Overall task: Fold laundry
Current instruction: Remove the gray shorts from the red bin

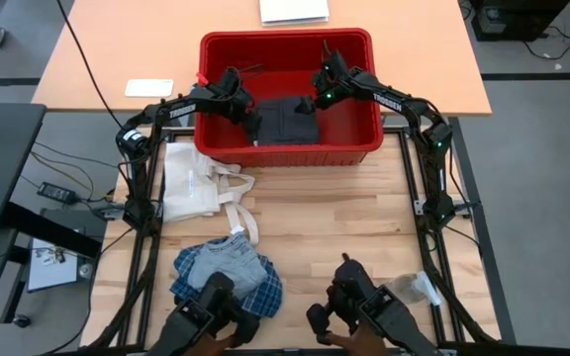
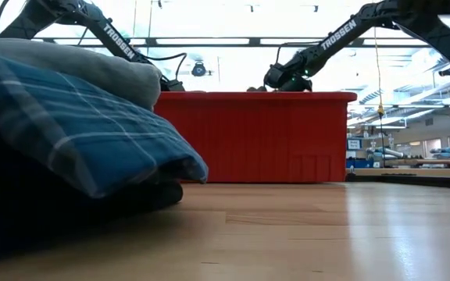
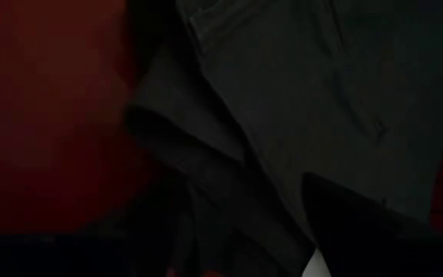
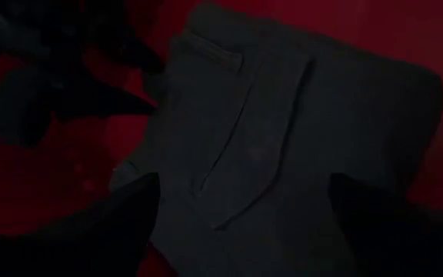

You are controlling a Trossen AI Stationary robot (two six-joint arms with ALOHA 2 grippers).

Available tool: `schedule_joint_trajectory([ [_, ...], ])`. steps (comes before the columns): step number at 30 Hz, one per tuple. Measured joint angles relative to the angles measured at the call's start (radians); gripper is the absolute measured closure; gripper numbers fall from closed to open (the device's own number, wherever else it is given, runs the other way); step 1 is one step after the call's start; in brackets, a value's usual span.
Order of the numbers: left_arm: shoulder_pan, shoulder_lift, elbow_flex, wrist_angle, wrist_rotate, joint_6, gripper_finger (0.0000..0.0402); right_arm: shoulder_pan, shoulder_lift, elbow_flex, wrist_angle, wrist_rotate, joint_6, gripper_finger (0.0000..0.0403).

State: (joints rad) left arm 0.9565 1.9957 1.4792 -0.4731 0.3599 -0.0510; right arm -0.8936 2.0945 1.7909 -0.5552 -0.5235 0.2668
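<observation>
The dark grey garment (image 1: 287, 121) lies folded flat on the floor of a red bin (image 1: 359, 150) at the table's far side; its pocket seams show in the right wrist view (image 4: 283, 138). My left gripper (image 1: 253, 121) is inside the bin at the garment's left edge (image 3: 175, 131), open. My right gripper (image 1: 311, 103) hovers open over the garment's right part, with both fingers above the cloth. The blue-and-white plaid shirt (image 1: 228, 277) lies crumpled on the table near its near edge and fills the left of the low view (image 2: 69, 125). My left gripper has one finger (image 3: 344, 223) low over the garment's folded left edge. Whether it touches the cloth, I cannot tell.
A cream tote bag (image 1: 194, 183) with loose straps lies left of centre, between the bin and the shirt. The bin's red walls (image 2: 256, 136) stand around both grippers. A clear plastic item (image 1: 416, 289) lies near the right front. Bare wood (image 1: 344, 222) spans the table's middle.
</observation>
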Motion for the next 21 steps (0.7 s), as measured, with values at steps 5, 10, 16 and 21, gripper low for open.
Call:
schedule_joint_trajectory([
  [5,0.001,0.003,0.022,-0.016,-0.01,-0.008,0.0152,0.012,-0.002,0.164,-0.148,0.106,-0.101,0.0026],
  [10,0.004,-0.006,0.07,-0.031,-0.022,-0.007,0.0158,0.05,-0.006,0.292,-0.168,0.175,-0.129,0.003],
  [16,0.006,-0.009,0.156,-0.065,-0.051,-0.007,0.0164,0.05,0.059,0.287,-0.167,0.183,-0.108,0.0029],
  [21,0.003,-0.009,0.241,-0.091,0.004,-0.003,0.0164,0.03,0.132,0.285,-0.173,0.159,-0.121,0.0018],
])
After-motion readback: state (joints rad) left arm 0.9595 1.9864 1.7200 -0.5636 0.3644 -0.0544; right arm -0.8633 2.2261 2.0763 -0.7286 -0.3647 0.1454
